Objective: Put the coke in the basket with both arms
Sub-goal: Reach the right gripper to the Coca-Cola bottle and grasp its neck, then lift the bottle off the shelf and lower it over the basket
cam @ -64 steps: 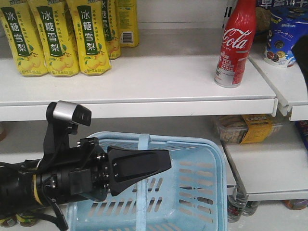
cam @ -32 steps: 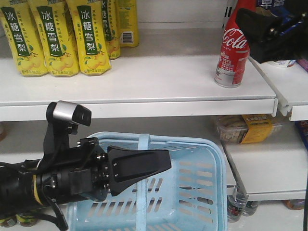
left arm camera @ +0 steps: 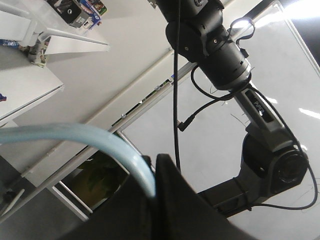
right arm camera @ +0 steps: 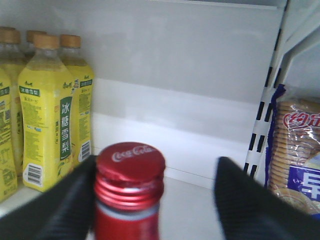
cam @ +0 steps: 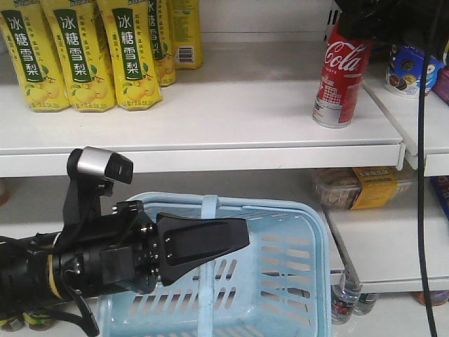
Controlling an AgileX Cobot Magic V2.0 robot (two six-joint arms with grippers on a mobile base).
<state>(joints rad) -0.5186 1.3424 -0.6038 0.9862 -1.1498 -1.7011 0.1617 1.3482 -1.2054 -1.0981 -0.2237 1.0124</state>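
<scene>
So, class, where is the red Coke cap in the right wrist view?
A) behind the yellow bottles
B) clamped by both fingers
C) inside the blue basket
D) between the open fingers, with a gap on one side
D: the coke stands between the fingers of the right end effector, with a gap on one side.

"Coca-Cola" on the coke (cam: 343, 74) (cap (right arm camera: 131, 159) too); "冰糖雪梨" on yellow bottles (cam: 133, 60)

Right gripper (cam: 368, 20) hides the top of the coke (cam: 342, 77)
</scene>
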